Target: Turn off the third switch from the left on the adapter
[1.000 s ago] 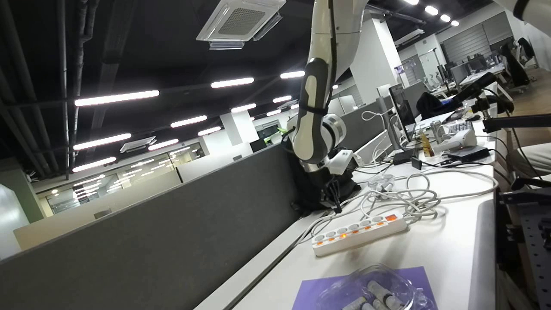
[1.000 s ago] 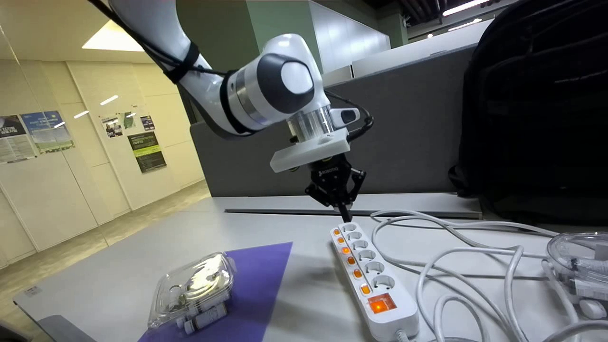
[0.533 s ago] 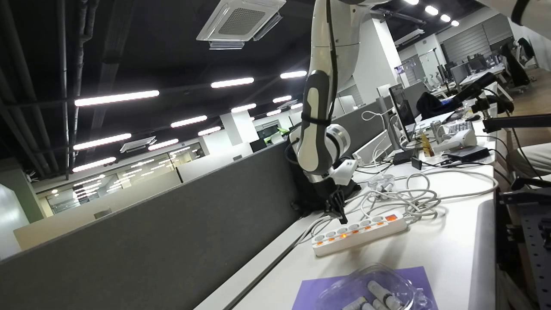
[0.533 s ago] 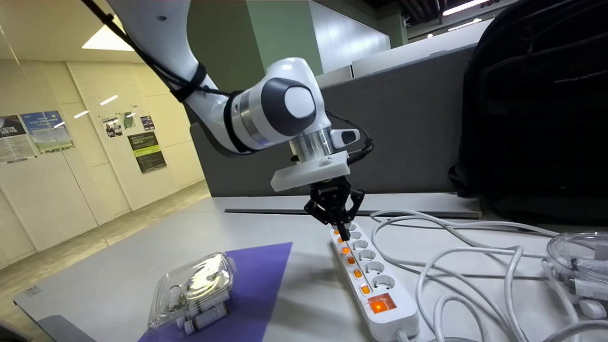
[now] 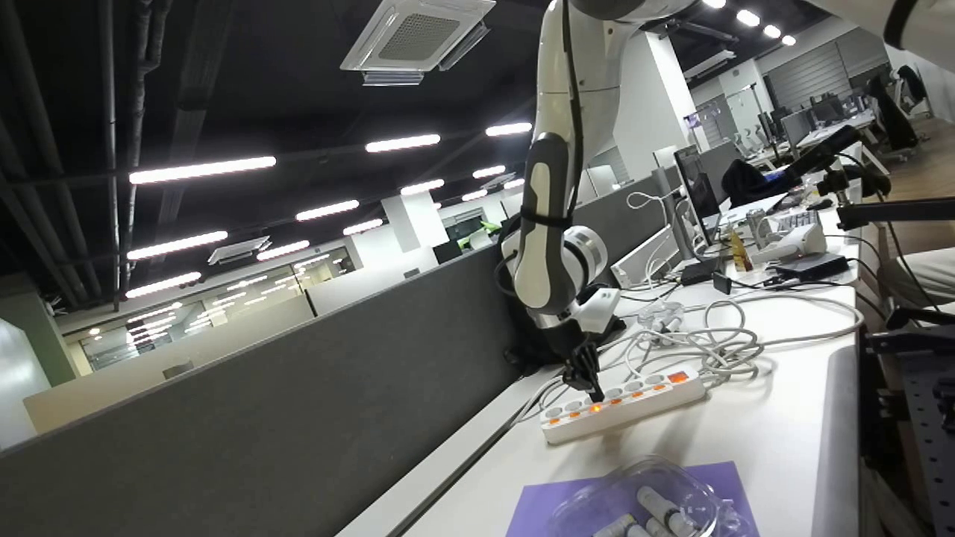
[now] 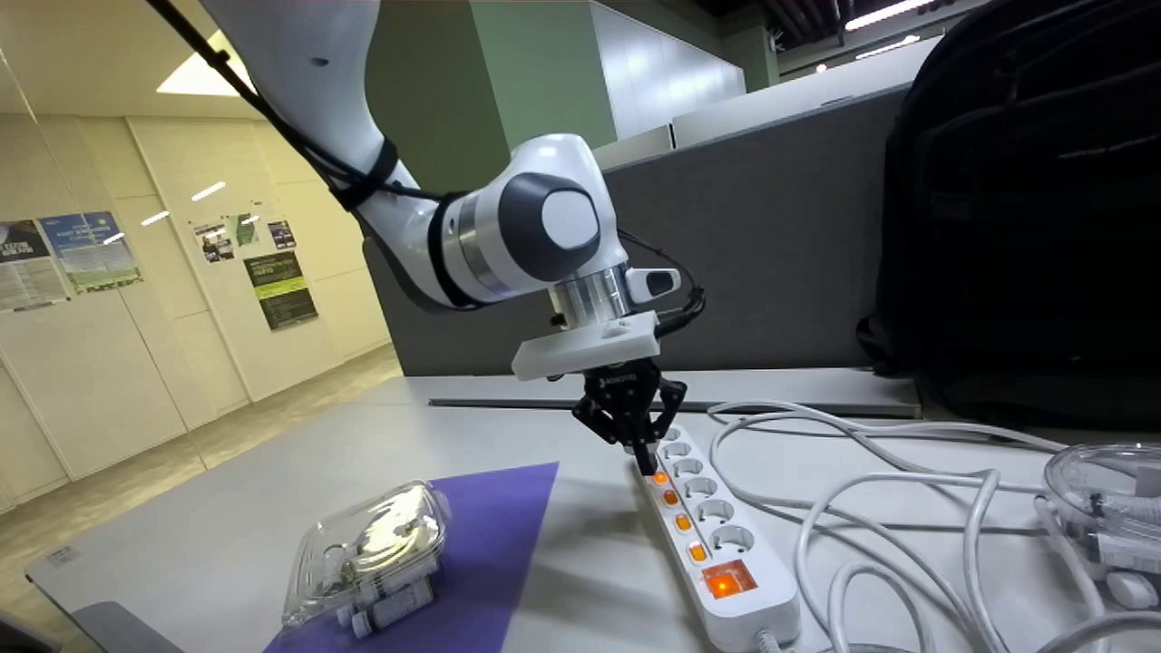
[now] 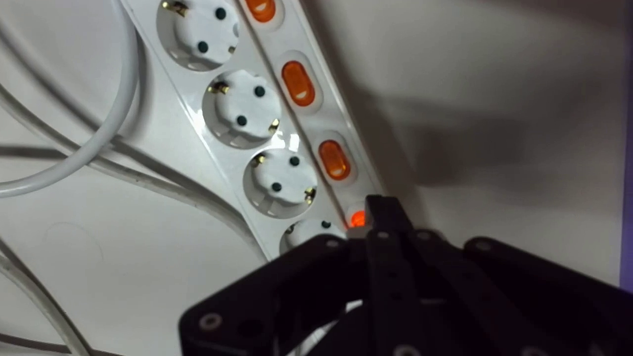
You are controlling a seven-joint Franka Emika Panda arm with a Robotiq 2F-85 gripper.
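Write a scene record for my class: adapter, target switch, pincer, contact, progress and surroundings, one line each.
Adapter: white power strip on a desk; six sockets, six small orange switches, one larger main switch
Target switch: third small one from the left in an exterior view; glowing brighter than its neighbours
Pincer: closed, pointing down at the target switch
Contact: cannot tell; pincer partly hides the switch in the wrist view
Progress: switch apparently not off yet, since it glows
Surroundings: clear plastic box on purple sheet, white cords, black backpack by grey divider

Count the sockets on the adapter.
6, in one row along the adapter: first socket beside the large orange switch, second, third, fourth, fifth, and sixth at the opposite end; none fully hidden.
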